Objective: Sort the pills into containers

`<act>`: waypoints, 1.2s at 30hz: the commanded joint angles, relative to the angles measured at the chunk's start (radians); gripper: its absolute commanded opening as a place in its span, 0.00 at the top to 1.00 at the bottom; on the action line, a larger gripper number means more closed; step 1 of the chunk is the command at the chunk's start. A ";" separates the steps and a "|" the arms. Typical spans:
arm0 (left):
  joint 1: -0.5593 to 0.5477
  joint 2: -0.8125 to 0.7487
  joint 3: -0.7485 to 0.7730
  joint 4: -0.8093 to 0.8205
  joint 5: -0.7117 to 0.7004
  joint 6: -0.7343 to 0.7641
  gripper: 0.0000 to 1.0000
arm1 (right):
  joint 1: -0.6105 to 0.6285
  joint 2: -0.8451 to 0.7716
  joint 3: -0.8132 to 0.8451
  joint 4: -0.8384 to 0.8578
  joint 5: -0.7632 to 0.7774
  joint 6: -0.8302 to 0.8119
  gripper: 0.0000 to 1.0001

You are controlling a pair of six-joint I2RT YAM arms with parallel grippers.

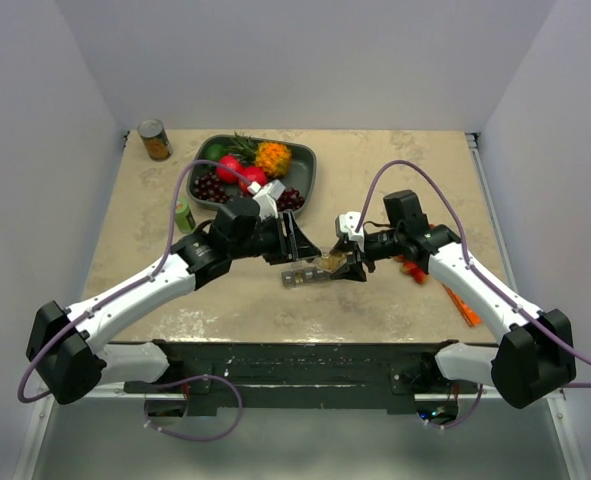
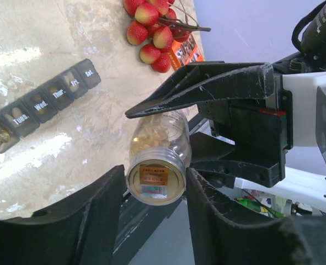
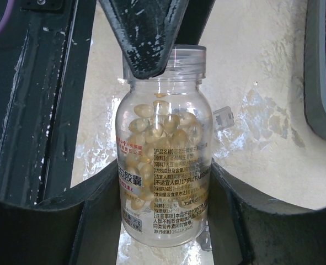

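Note:
A clear pill bottle (image 1: 327,264) full of yellow capsules hangs between both grippers over the table's middle. My right gripper (image 1: 353,265) is shut on its body, seen close in the right wrist view (image 3: 164,165), with the bottle (image 3: 163,160) between the pads. My left gripper (image 1: 297,245) is closing on the bottle's cap (image 2: 155,179), its fingers at both sides (image 2: 154,172). The grey containers strip (image 1: 297,278) lies on the table just below the bottle. It shows in the left wrist view (image 2: 41,105) with day labels and some lids open; capsules lie in the leftmost compartments.
A dark grey fruit tray (image 1: 307,178) stands at the back centre, its edge also in the right wrist view (image 3: 317,83). A tin can (image 1: 155,140) is at the back left, a green item (image 1: 184,216) left of my left arm, and an orange item (image 1: 462,305) by the right arm.

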 commanded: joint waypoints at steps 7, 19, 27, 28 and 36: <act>-0.017 0.034 0.025 0.039 0.069 0.077 0.75 | -0.003 -0.019 0.012 0.036 -0.012 0.002 1.00; 0.037 0.061 -0.182 0.446 0.594 0.473 0.81 | -0.003 -0.027 0.018 0.006 -0.067 -0.023 1.00; 0.051 0.054 -0.147 0.406 0.484 0.636 0.49 | -0.002 -0.029 0.018 -0.009 -0.081 -0.040 1.00; 0.052 0.054 -0.124 0.386 0.476 0.630 0.41 | -0.002 -0.027 0.018 -0.007 -0.078 -0.040 1.00; 0.060 -0.121 -0.164 0.415 0.341 0.547 0.01 | -0.002 -0.025 0.018 -0.001 -0.070 -0.034 1.00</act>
